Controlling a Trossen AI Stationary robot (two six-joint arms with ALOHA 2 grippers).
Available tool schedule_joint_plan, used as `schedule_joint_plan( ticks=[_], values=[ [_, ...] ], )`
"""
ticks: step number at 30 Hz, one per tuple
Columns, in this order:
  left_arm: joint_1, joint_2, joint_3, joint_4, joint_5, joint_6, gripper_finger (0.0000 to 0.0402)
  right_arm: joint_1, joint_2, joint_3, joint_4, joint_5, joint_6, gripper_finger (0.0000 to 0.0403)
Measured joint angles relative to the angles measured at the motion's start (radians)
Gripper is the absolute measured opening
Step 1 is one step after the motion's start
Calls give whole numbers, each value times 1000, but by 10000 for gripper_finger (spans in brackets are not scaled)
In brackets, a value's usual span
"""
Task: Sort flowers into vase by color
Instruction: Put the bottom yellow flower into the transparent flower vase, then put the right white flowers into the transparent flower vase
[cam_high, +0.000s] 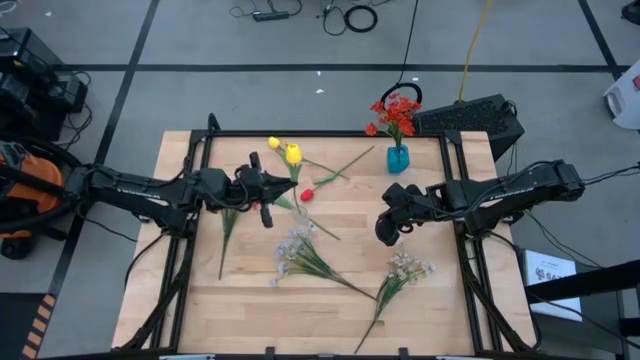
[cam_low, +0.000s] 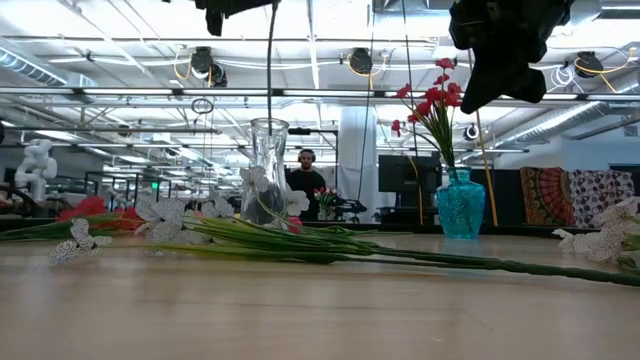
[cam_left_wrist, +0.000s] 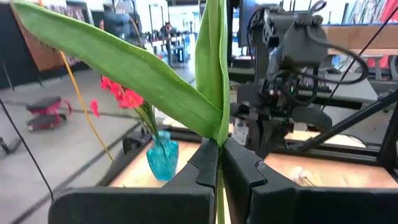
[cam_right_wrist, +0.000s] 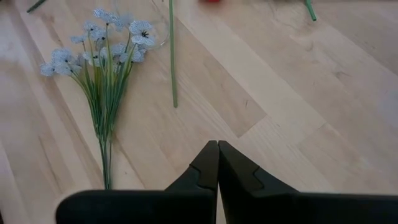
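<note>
One yellow tulip bud is up in the air at the left gripper (cam_high: 268, 187). Its jaws are pinched tight on the yellow tulip stem (cam_left_wrist: 219, 186) (two long green leaves stick up from there). One red bud (cam_high: 307, 194) lies on the table (cam_high: 330, 300) just beside them. Two white sprays (cam_high: 300, 246) lie on the wood nearer the front. One bunch of red flowers (cam_high: 397, 112) stands in the teal vase (cam_high: 398, 158) at the back edge.

The table is pale wood with a black frame. The floor is grey with cables.

The right gripper (cam_high: 387, 231) hangs over the table with its jaws shut and empty.

The low view shows a clear glass vase (cam_low: 268, 172) and a person (cam_low: 306, 182) far back in the room.
</note>
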Motion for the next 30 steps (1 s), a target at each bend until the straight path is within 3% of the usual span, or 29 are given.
schedule_joint_plan(
  ticks=[14,23,30],
  values=[
    [0,1,-1,-96,0,-56,18,0,0,0,56,0,3,0],
    [0,1,-1,-144,0,-56,101,0,0,0,75,-2,19,0],
    [0,1,0,-164,0,-55,115,0,0,0,75,-4,41,0]
  ],
)
